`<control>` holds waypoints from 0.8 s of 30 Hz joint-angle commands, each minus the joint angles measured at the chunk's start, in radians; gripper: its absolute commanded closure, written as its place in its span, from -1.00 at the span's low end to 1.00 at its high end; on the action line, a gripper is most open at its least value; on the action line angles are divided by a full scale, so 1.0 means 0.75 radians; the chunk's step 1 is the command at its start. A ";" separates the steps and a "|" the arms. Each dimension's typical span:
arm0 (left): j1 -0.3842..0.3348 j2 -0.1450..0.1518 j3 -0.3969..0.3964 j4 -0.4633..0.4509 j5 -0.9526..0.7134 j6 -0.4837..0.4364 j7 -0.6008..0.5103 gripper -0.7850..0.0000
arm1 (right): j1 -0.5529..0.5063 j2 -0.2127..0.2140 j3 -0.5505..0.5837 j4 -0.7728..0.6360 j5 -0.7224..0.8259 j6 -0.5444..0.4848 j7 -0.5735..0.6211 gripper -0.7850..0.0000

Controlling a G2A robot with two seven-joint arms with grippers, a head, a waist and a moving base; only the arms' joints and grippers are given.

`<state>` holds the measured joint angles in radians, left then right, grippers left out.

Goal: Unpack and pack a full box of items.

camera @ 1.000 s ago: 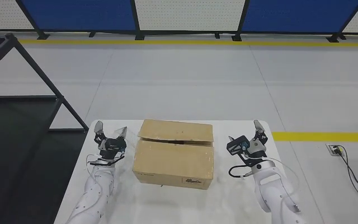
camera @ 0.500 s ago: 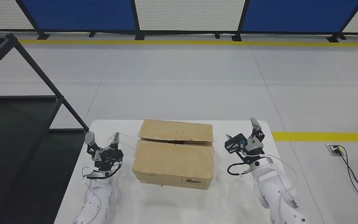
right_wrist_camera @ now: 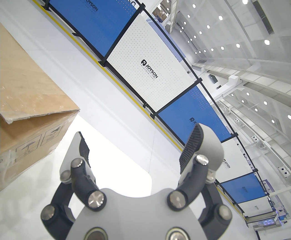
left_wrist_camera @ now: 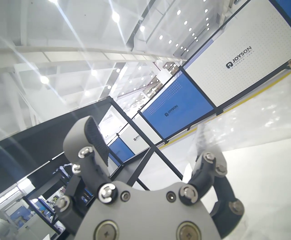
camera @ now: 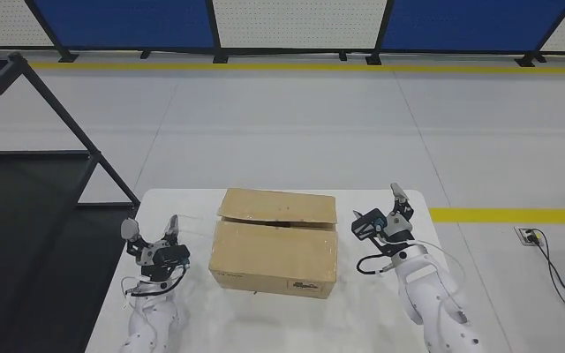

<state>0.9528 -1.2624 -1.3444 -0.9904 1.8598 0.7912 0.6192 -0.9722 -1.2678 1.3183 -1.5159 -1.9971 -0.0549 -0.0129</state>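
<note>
A white desk (camera: 353, 309) with rounded corners stands on a pale grey floor (camera: 291, 132). Beyond it, blue panels (camera: 124, 22) and white perforated panels (camera: 296, 22) in black frames line a yellow floor stripe (camera: 265, 66). A black metal frame (camera: 53, 106) rises over a dark floor area (camera: 44, 229) beside the desk. A power strip (camera: 527, 235) lies near a second yellow stripe (camera: 494, 214). Ceiling lights (left_wrist_camera: 116, 16) glow overhead.

I see the brown cardboard box (camera: 275, 243) sitting flat, top flaps folded shut, between my left claw (camera: 150, 226) and right claw (right_wrist_camera: 139, 133), touching neither.
</note>
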 commanded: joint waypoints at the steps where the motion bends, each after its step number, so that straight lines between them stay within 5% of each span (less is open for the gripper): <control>1: 0.016 0.002 -0.004 -0.013 0.037 -0.005 -0.019 -1.00 | 0.001 -0.001 0.000 0.003 0.001 0.000 -0.002 -1.00; 15: 0.047 -0.002 -0.015 -0.012 0.175 -0.027 -0.137 -1.00 | 0.005 -0.004 -0.002 0.020 0.002 -0.005 -0.015 -1.00; 24: 0.061 0.006 -0.071 0.012 0.085 -0.248 -0.157 -1.00 | -0.002 -0.005 -0.003 0.014 -0.003 -0.007 -0.013 -1.00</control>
<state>0.9935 -1.2599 -1.3874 -0.9790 1.9393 0.6389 0.4989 -0.9729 -1.2716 1.3160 -1.5046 -1.9992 -0.0591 -0.0240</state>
